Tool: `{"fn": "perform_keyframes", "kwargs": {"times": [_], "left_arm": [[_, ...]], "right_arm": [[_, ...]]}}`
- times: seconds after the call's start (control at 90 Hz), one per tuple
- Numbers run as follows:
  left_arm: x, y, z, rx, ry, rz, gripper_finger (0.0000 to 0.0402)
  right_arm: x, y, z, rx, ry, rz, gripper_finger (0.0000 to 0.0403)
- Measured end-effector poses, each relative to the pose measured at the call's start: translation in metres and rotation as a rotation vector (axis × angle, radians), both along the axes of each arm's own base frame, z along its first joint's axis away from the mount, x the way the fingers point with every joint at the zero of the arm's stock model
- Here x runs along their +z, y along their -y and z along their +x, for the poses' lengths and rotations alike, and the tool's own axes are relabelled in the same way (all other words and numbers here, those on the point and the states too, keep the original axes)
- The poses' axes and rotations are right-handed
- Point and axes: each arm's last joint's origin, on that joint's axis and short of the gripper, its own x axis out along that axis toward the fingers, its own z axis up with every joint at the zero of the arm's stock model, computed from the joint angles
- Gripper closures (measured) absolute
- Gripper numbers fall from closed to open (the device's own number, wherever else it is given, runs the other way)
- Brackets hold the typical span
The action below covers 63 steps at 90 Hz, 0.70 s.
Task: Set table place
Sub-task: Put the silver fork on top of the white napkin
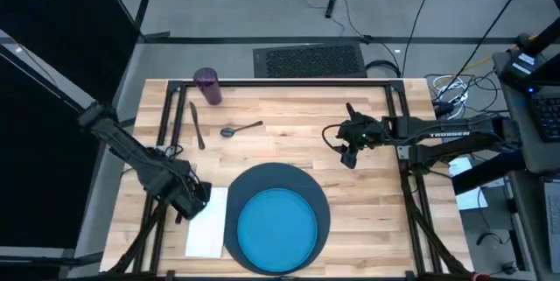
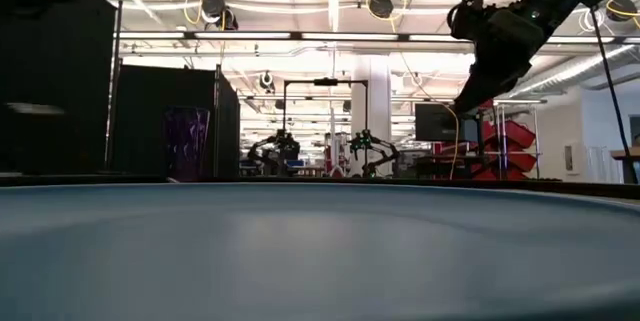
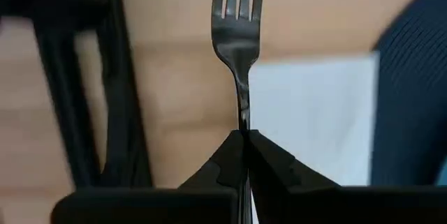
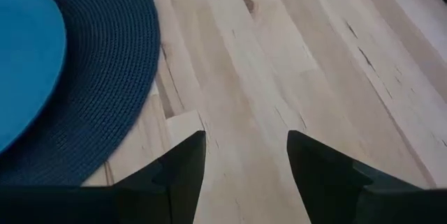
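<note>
1. Presently, the left gripper (image 1: 191, 199) is at the left edge of the mat (image 1: 308, 186), over the upper part of the white napkin (image 1: 205, 229). Its jaws are pressed together on the handle of the fork (image 3: 239, 25).
2. Fork orientation: in the left wrist view the long axis runs straight out from the fingertips, tines leading, with the napkin under one side of the handle and bare table (image 1: 289, 106) under the other. Judgement: the fork sits over the napkin's edge, so the coming move turns on bringing it fully over the napkin, parallel to its long side, before lowering.
3. Beyond the mat's far left edge, well apart from it, the knife (image 1: 197, 125) and spoon (image 1: 240, 129) lie on the wood; the purple cup (image 1: 207, 86) stands farther back still. These are not yet placed.
4. On the mat sits the blue plate (image 1: 277, 230), toward its near side.
5. Right of the mat, the right gripper (image 1: 350, 151) hovers over bare planks, jaws spread and empty. Judgement: the left arm is nearer the napkin and already holds the fork; the right arm waits.
</note>
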Motion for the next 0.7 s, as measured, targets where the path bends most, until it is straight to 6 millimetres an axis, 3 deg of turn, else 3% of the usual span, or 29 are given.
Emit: {"fn": "perform_keyframes", "kwargs": {"times": [0.156,0.311,0.7], "left_arm": [[-0.024,0.026,0.026,-0.010,0.074,-0.078,0.0401],[-0.049,0.040,0.051,-0.012,0.158,-0.062,0.0401],[-0.057,0.044,0.048,-0.014,0.078,-0.064,0.0401]], "right_arm": [[-0.001,0.000,-0.001,-0.001,-0.020,0.003,0.0216],[-0.001,0.000,-0.001,0.000,-0.018,0.002,0.0216],[-0.001,0.000,-0.001,-0.003,-0.011,0.003,0.0216]]}}
